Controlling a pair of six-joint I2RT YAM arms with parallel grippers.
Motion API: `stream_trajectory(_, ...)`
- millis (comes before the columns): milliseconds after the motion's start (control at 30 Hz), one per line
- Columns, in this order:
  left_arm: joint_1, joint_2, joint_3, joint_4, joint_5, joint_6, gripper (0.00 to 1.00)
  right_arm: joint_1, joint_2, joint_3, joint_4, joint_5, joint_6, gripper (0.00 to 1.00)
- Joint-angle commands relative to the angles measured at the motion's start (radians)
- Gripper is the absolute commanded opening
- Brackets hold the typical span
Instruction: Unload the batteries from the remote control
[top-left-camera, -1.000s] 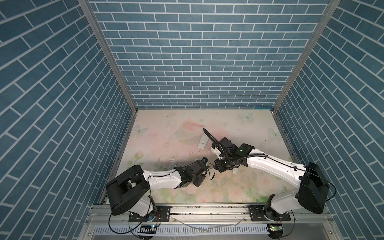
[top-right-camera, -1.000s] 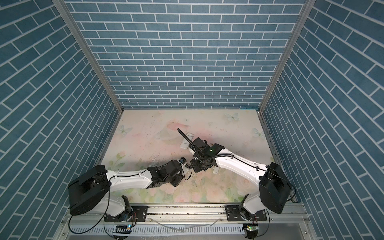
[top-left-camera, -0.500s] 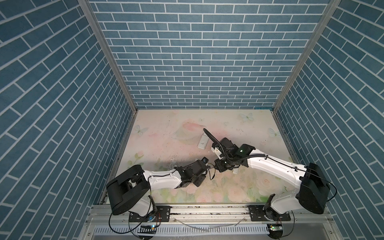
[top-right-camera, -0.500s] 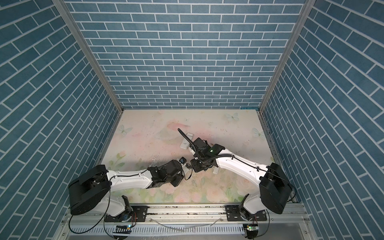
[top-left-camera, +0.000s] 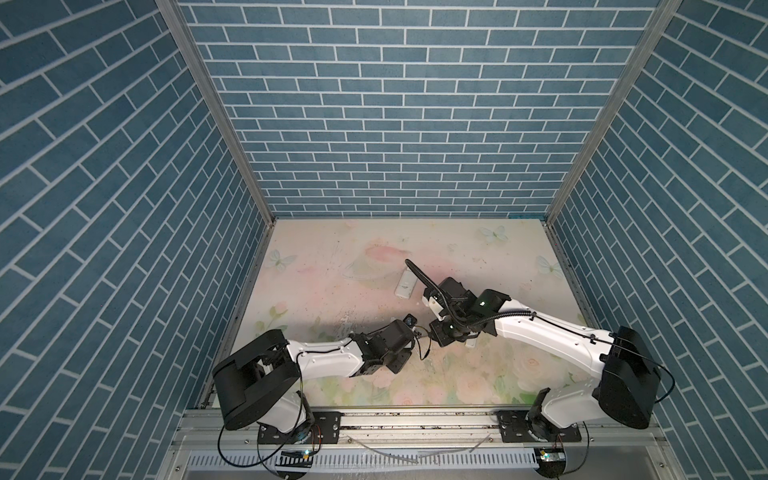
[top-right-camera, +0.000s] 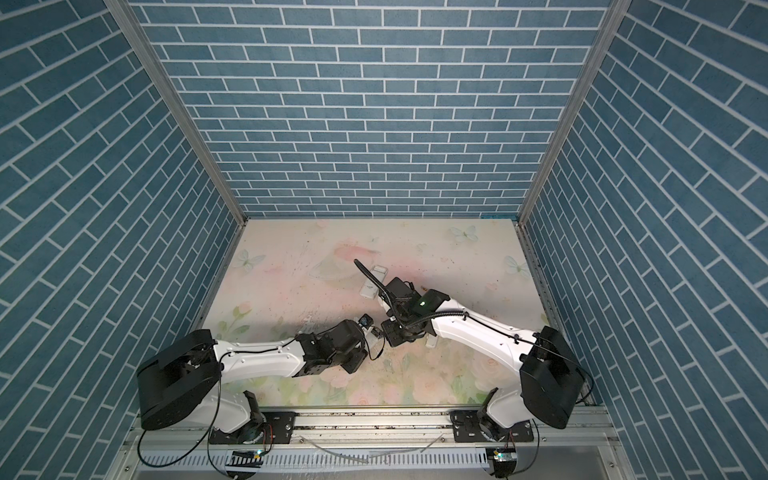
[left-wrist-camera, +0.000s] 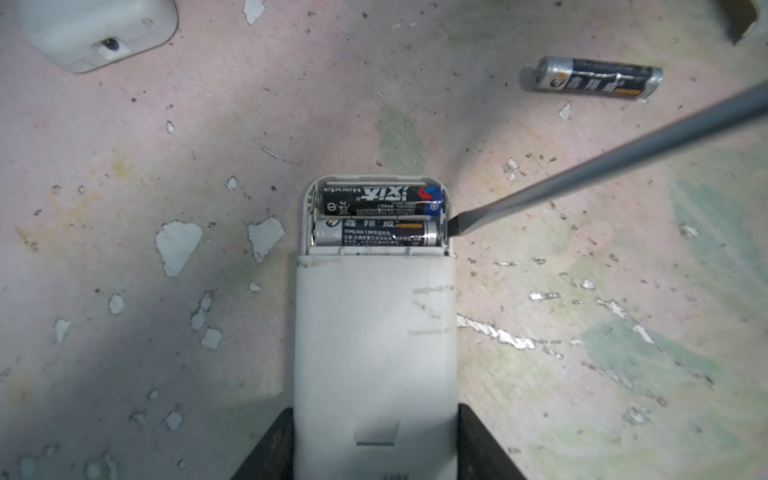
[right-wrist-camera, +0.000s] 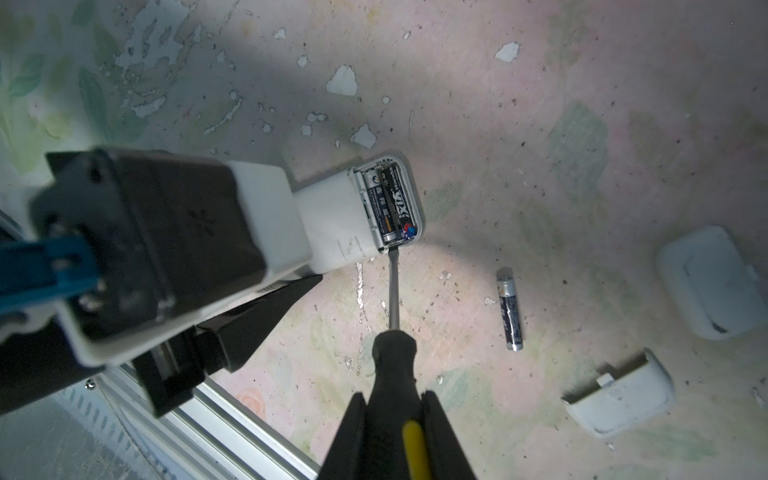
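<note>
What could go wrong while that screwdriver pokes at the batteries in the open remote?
The screwdriver tip sits at the end of one seated battery; it might slip and scrape the remote instead. A pried cell could spring out and roll, like the loose battery on the table. The left gripper holds only the remote's other end, so prying may twist it.

Walls (top-left-camera: 395, 124): blue brick pattern, three sides.
Table (top-left-camera: 332, 266): pale floral top.
Left arm (top-left-camera: 328, 357), right arm (top-left-camera: 548, 336): white, wrists nearly meeting mid-table.
Remote (top-left-camera: 406, 284): white, flat, just beyond right wrist.
</note>
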Motion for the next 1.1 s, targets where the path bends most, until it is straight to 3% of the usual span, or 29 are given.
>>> stream_trajectory(0, -0.037, 0.062, -0.024, -0.003, 0.140, 0.032, 0.41, -0.009, 0.020, 0.069, -0.063, 0.050, -0.058, 0.00)
stream_trajectory(1067, -0.038, 0.064, -0.019, -0.036, 0.099, 0.020, 0.40, -0.092, -0.005, 0.088, -0.144, 0.099, -0.056, 0.00)
